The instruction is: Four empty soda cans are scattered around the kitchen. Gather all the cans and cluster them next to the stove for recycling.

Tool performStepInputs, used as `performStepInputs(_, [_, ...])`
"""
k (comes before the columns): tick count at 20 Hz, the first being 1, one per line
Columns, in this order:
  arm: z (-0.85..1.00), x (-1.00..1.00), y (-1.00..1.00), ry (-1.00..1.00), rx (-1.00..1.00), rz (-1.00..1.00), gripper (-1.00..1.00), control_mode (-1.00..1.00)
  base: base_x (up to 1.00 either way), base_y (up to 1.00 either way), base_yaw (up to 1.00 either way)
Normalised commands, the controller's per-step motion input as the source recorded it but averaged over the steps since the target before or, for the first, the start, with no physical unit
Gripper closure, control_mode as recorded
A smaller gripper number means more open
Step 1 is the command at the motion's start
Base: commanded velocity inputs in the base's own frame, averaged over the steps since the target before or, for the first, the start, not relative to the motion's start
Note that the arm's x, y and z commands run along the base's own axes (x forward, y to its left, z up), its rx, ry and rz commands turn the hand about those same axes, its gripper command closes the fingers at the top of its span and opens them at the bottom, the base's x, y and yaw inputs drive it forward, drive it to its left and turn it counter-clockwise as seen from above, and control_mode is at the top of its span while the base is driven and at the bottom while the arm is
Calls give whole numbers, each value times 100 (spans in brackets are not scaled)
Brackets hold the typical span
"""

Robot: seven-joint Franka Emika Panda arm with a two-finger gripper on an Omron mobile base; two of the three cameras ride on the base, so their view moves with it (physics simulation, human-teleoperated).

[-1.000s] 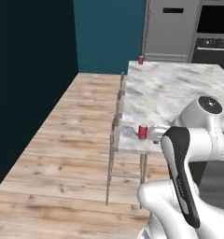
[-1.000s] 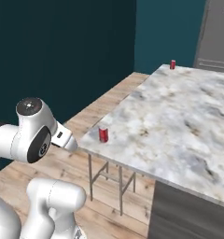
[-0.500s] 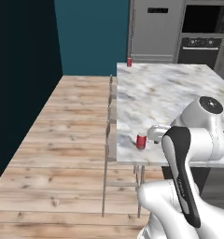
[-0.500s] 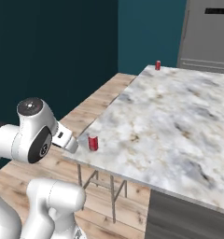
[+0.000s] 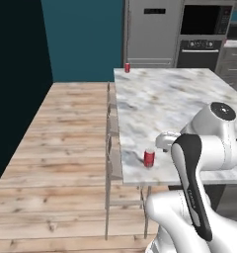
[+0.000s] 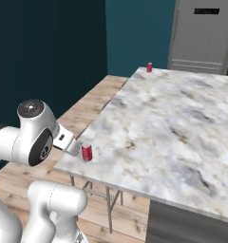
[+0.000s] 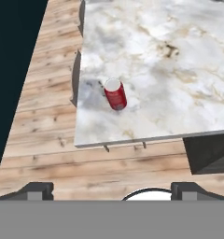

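One red soda can [image 5: 149,158] stands upright near the front left corner of the marble island [image 5: 184,99]; it also appears as the can [image 6: 87,152] and the can [image 7: 115,94]. A second soda can [image 5: 127,67] stands at the island's far left corner, also seen as the far can [image 6: 149,67]. My gripper [image 7: 113,190] is open, its fingertips [image 7: 37,189] set wide apart with nothing between them. It hangs above and short of the near can, just off the island's front edge. The stove is out of view.
Metal stools [image 5: 110,148] are tucked along the island's left side. Wooden floor [image 5: 66,138] stretches left to a dark teal wall. A grey tall cabinet [image 5: 150,29] and a built-in wall oven [image 5: 204,34] stand behind the island.
The whole picture has shifted as the base drove, so the island and near can now sit nearer and more central. The cans have not moved on the island. The gripper stays open.
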Motion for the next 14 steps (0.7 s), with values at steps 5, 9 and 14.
performStepInputs(5, [0,0,0,0,0,0,-100,100,10,16,-13])
performStepInputs(9, [0,1,4,0,0,-3,-100,-100,2,12,-8])
performStepInputs(14, [0,1,18,0,-3,-8,-100,-100,0,0,0])
